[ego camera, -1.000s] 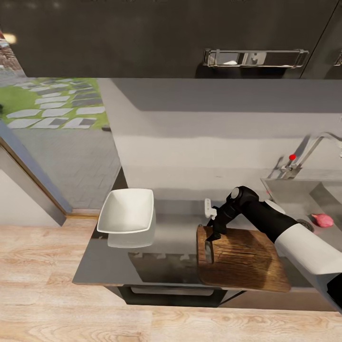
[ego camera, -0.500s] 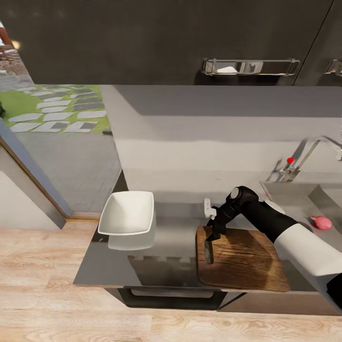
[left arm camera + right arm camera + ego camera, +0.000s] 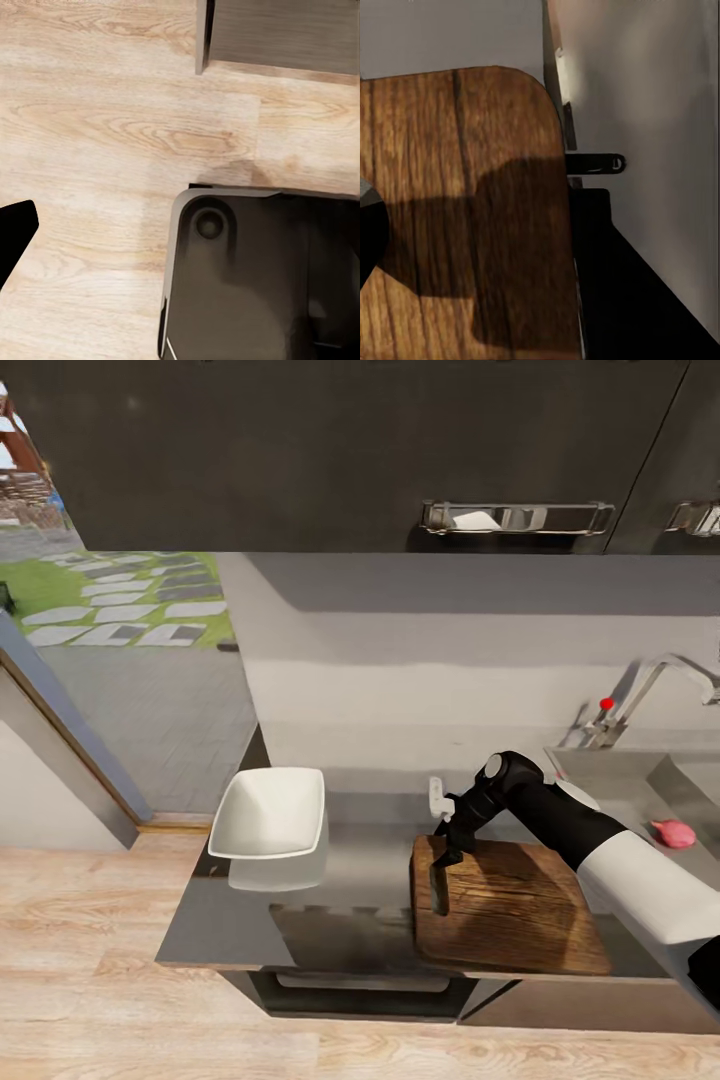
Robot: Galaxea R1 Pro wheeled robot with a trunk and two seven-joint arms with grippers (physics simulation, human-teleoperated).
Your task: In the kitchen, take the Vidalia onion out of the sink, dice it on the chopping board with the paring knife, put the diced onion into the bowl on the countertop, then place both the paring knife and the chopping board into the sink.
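I had the right gripper point(image 3: 441, 860) hanging over the chopping board's point(image 3: 510, 910) edge nearest the bowl point(image 3: 270, 815); whether its fingers were spread or pinching anything, I could not tell. The Vidalia onion point(image 3: 673, 833) lay in the sink point(image 3: 640, 785), on the board's other side. The left wrist view faced wooden floor point(image 3: 112, 112).
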